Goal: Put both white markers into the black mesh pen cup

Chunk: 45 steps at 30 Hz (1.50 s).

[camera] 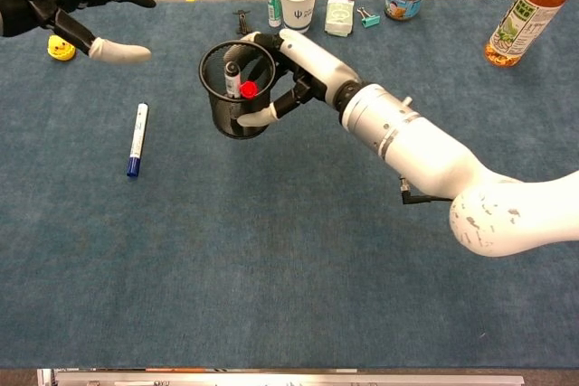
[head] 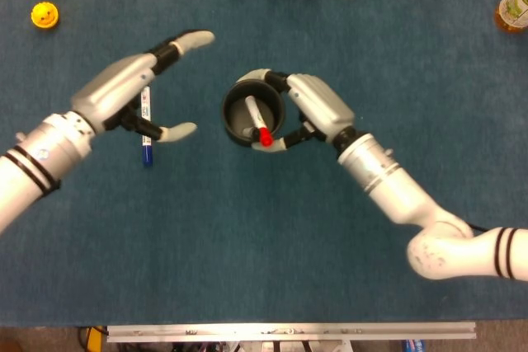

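Your right hand [head: 318, 109] grips the black mesh pen cup [head: 252, 110] — both markers [camera: 233, 79] inside (one red-capped). Your left hand [head: 132, 88], at its 9 o'clock, is spread, holding nothing.

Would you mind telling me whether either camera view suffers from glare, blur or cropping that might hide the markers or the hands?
Head view: even light, soft shadows, sharp; the red-capped marker in the pen cup and the blue-capped marker part hidden under the left hand. Chest view: sharp, mild gloss on the right hand; the left hand is cropped at the top-left corner.
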### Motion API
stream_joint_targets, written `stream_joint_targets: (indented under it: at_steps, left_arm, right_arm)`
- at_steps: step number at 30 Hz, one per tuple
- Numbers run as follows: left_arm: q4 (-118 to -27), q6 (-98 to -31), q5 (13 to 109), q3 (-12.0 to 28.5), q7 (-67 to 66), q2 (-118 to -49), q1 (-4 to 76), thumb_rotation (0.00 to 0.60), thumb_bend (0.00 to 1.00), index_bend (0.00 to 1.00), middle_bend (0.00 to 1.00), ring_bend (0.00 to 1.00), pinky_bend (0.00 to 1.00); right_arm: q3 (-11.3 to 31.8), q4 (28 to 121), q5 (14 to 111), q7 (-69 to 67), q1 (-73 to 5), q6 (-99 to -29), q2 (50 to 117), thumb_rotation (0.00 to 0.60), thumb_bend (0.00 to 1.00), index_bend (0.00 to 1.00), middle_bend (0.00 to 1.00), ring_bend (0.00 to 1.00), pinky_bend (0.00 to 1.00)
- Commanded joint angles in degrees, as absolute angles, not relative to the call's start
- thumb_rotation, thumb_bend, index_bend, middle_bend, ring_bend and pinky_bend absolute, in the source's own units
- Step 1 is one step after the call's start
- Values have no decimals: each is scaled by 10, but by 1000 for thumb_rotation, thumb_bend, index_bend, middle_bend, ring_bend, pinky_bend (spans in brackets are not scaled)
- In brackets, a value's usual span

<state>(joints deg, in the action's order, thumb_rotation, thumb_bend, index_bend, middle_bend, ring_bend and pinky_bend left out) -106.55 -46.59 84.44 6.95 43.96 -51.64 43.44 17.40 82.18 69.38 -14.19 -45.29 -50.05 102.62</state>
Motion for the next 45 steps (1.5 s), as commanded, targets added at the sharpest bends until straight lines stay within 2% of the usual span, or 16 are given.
stream_joint_targets:
  at_steps: [1, 14, 28, 36, 45]
  left_arm:
    - [-1046, -476, 854, 60, 422, -509, 422, 600, 255, 90, 18, 0, 86]
    - [-951, -516, 890, 33, 380, -542, 392, 600, 277, 282, 55, 0, 86]
    - [-785, -605, 1030, -24, 318, -635, 383, 600, 279, 323, 71, 0, 86]
    - [-688, -642, 1109, -63, 273, -701, 399, 600, 279, 353, 72, 0, 86]
    - [-566, -707, 1171, -95, 248, -784, 413, 600, 279, 355, 75, 0, 86]
  right_arm:
    - [163, 854, 707, -151, -431, -508, 975, 600, 408, 406, 364, 329, 366]
    - [146, 959, 732, -180, -377, -526, 818, 600, 409, 406, 365, 330, 366]
    - [112, 1041, 785, -249, -319, -557, 689, 600, 408, 406, 364, 330, 366]
    - [106, 1052, 795, -282, -300, -574, 649, 600, 409, 407, 365, 330, 366]
    - [96, 1045, 796, -279, -304, -565, 661, 600, 409, 406, 364, 330, 366]
